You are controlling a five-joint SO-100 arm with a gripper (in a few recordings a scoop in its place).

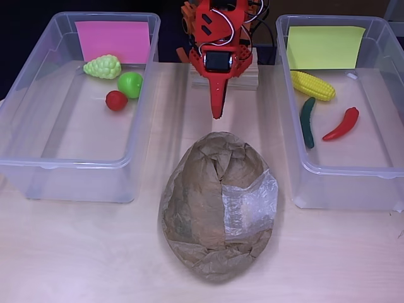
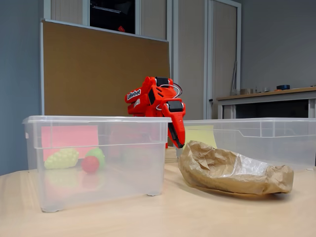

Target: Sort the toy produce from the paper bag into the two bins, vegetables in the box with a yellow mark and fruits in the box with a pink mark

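The red claw [image 1: 218, 108] hangs pinched together and holds nothing, just behind the paper bag [image 1: 218, 211]. The bag lies crumpled between the pink box [image 1: 38, 167] and the yellow box [image 1: 353, 173]. Its mouth looks folded shut, maybe, so the claw could grab paper instead of a toy.

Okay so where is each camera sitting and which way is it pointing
Overhead view: above the table, looking down at a slant on the paper bag, the pink-marked bin and the yellow-marked bin; the red arm's gripper points toward the bag.
Fixed view: low at table height, off the pink bin's corner, looking across; arm and gripper show behind the bag.
Shared: bag, both bins, arm.
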